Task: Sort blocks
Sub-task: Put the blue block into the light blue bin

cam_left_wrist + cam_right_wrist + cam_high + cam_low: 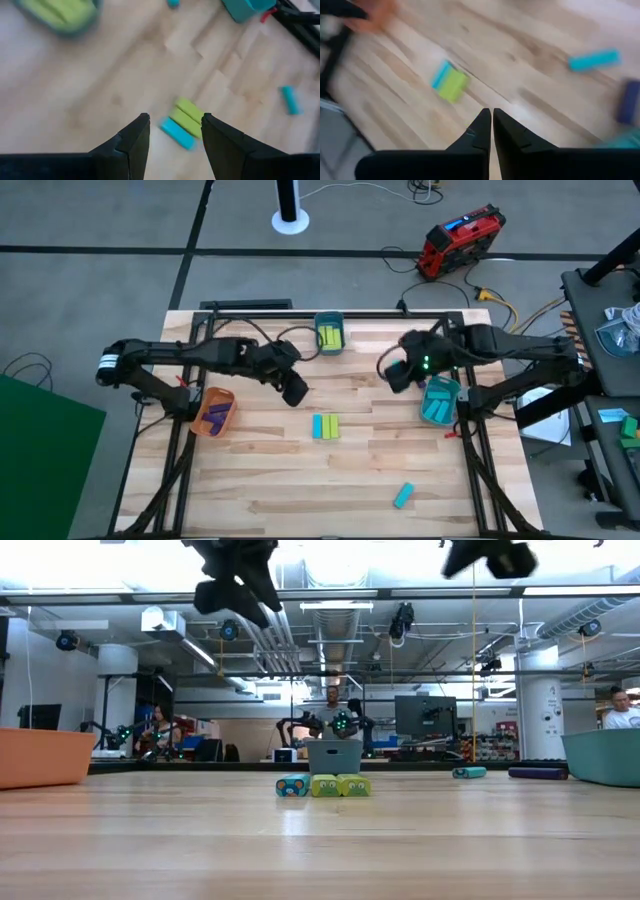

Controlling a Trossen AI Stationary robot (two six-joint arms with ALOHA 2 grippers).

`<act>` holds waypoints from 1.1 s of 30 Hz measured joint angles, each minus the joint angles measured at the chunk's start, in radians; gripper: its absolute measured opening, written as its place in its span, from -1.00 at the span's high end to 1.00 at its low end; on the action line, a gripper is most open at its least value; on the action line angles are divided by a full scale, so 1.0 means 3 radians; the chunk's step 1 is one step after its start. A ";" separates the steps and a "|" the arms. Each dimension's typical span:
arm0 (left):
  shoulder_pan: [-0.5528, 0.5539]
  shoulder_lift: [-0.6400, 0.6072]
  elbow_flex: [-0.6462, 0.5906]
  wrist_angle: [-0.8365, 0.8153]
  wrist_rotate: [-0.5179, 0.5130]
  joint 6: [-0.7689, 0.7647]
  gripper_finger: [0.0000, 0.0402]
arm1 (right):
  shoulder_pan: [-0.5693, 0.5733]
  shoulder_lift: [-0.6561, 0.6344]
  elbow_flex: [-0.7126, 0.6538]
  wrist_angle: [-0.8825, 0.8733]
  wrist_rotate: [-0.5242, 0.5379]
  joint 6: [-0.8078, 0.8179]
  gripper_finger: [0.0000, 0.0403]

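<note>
Cyan and yellow-green blocks [326,426] side by side

Place: a robotics lab or open research workshop.
Floor: grey concrete floor [100,290] crossed by dark lines, around the pale wooden plank table [330,470].
Ceiling: exposed silver ducts and pipes [290,635] with long strip lights.
Benches: dark computer monitors [425,715] and other robot arms with green lights [343,723] at 12 o'clock beyond the table.
Gear: red and black power unit [461,240] with yellow cables at 1 o'clock.
People: a seated person [158,728] at far benches.
</note>
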 joint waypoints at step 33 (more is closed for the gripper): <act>-0.0492 0.1583 0.0000 0.0340 0.0186 -0.2296 0.21 | 0.0283 -0.0221 -0.0014 -0.0882 0.0546 -0.0520 0.95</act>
